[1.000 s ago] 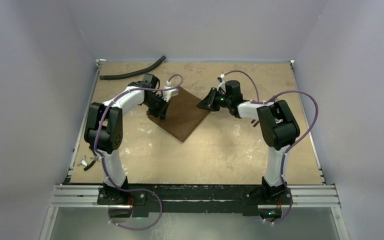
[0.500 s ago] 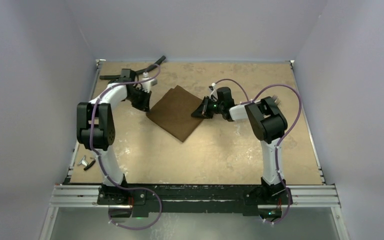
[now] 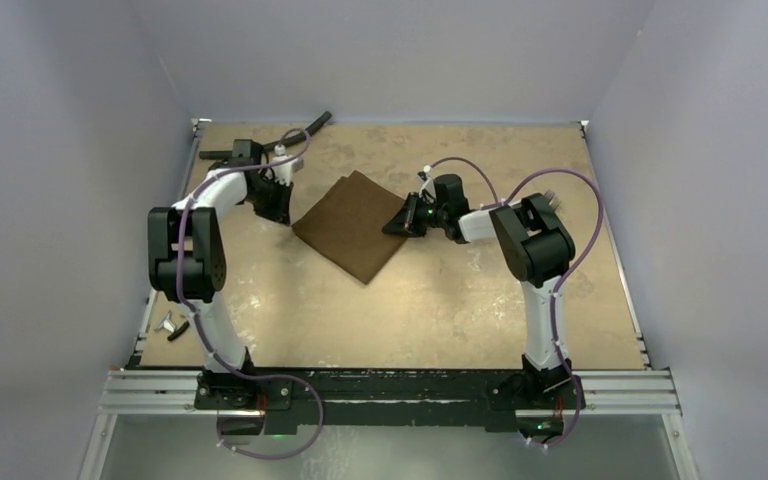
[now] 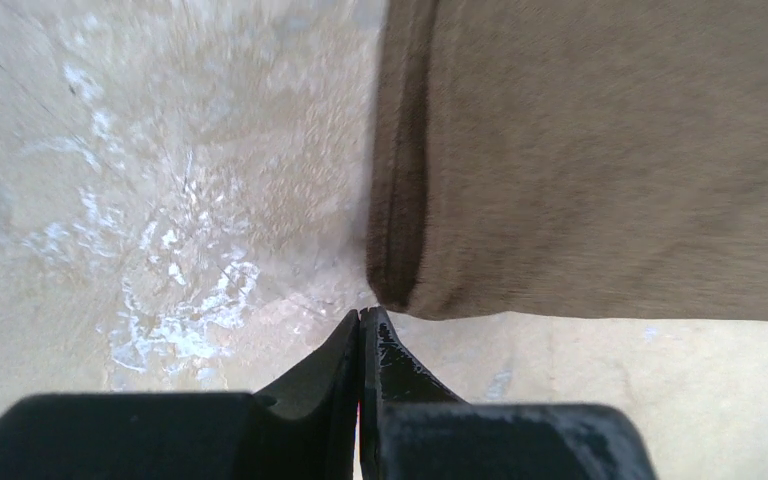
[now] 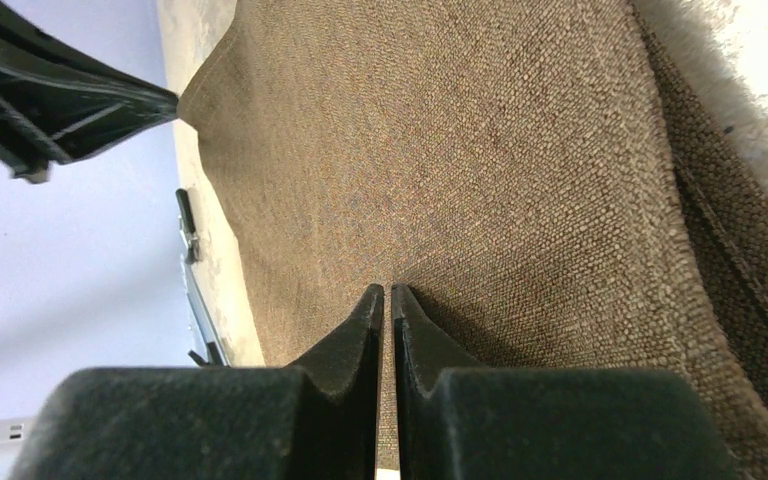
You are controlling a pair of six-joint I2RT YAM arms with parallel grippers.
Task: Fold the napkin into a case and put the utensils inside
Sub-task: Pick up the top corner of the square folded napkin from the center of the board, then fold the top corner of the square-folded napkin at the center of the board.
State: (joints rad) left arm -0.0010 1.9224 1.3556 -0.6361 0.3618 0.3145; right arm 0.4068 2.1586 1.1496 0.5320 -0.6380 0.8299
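You have open bench (image 3: 440, 310) nearward. The napkin (image 3: 353, 226) lies cornerwise, near-square. Left jaws pressed together beside its left corner; right jaws at its right corner.

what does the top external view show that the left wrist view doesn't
Only top external: the right gripper at the right corner of the napkin, the utensils near the table's left edge, a black hose at the back. Only left wrist: the napkin's layered edge close up, the left gripper shut. Both: napkin, table, left gripper.
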